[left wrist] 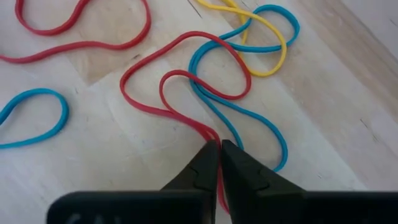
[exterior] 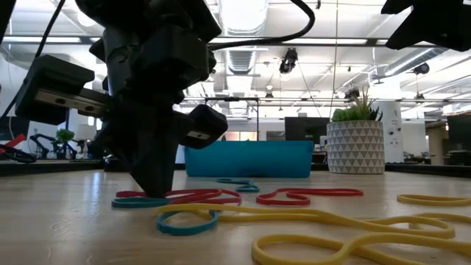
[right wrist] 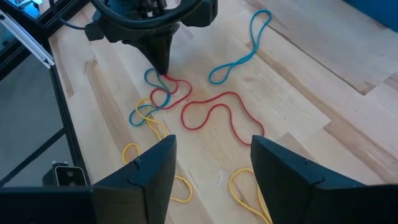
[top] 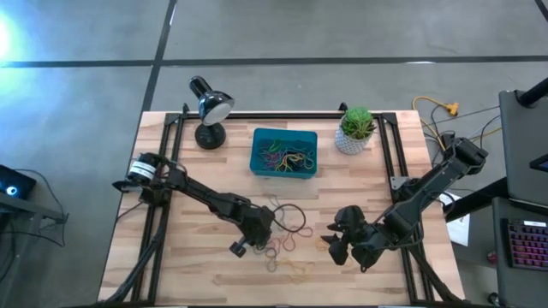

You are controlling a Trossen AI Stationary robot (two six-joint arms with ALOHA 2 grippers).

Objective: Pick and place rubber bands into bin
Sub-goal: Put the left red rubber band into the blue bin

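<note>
Left end effector (left wrist: 219, 163) pinched closed on a red band (left wrist: 186, 93) at desk (top: 197, 265) centre, bin (top: 284, 152) at 12 o'clock, right end effector (right wrist: 211, 163) open at 4 o'clock.

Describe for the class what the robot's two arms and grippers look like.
Both arms are dark and jointed. The left arm has a white band near its base. The left gripper tapers to a point; the right gripper has broad, flat black fingers.
</note>
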